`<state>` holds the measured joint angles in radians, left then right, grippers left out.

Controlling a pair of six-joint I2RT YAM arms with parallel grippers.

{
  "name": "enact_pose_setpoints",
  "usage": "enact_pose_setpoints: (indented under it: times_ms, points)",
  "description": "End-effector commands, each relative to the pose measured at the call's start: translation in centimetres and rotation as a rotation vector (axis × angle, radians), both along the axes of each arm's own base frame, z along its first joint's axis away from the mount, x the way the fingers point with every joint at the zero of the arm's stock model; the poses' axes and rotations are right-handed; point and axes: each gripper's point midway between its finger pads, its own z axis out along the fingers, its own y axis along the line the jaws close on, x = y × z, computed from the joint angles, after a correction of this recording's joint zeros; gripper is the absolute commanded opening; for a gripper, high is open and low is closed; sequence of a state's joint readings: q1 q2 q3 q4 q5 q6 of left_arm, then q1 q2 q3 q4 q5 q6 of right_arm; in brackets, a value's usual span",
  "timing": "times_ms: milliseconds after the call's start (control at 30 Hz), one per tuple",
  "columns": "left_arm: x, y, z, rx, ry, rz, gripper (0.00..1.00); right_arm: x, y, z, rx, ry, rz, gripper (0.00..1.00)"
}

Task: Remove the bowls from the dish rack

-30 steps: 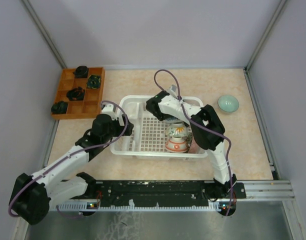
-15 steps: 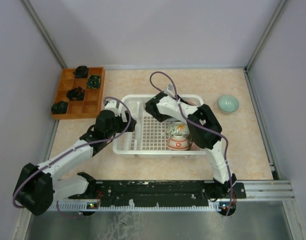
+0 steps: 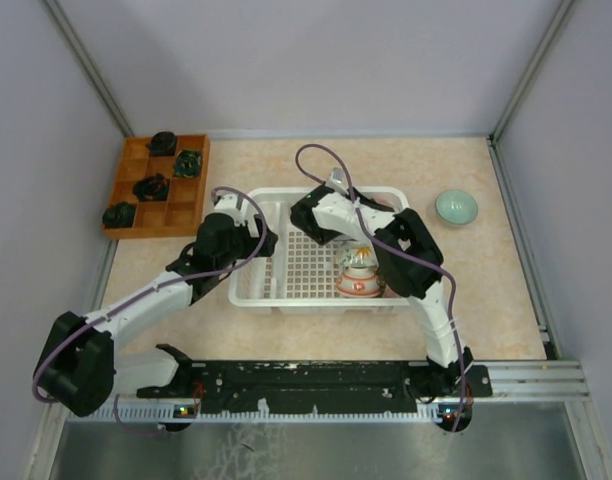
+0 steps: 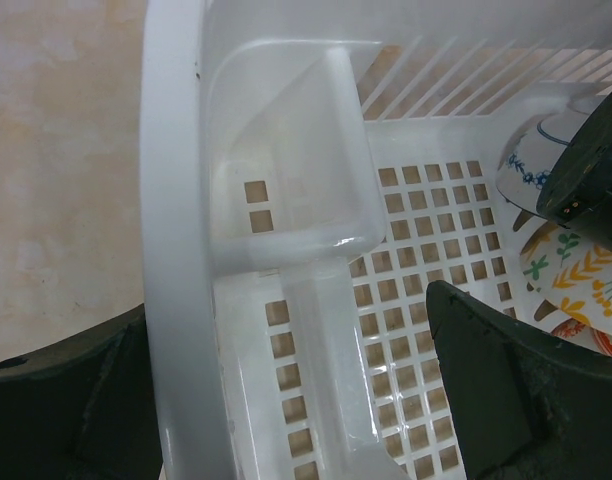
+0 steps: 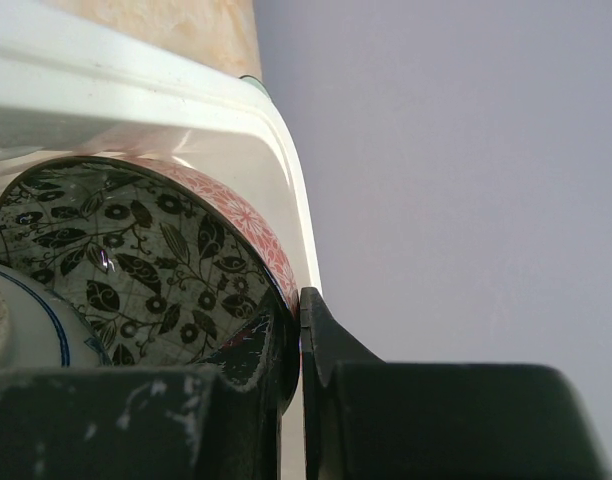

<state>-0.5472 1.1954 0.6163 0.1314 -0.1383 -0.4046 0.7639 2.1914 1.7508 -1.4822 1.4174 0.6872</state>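
Right jaws clamped on rim of dark floral bowl (image 5: 136, 270); left jaws spread wide, straddling wall of rack (image 4: 176, 200).

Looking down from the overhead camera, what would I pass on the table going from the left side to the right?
Brown wooden compartmented tray → large white plastic dish rack → small pale green round bowl, standing apart from the rack.
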Motion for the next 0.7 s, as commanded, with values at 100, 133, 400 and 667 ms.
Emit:
enact_pose_setpoints:
  times_ms: [100, 133, 400, 667]
  points:
    - [-0.2, -1.0, -1.4, -0.007, 0.055, -0.037, 0.99, 1.5, 0.7, 7.6, -0.073, -0.258, 0.074, 0.00]
    - [-0.2, -1.1, -1.5, -0.007, 0.056, -0.039, 0.99, 1.5, 0.7, 7.9, -0.079, -0.262, 0.076, 0.00]
    - [0.0, -1.4, -1.4, -0.014, 0.056, -0.044, 0.99, 1.6, 0.7, 9.8, -0.119, -0.308, 0.083, 0.00]
    - [0.0, -1.4, -1.2, -0.014, 0.053, -0.046, 0.99, 1.4, 0.6, 10.6, -0.117, -0.325, 0.077, 0.00]
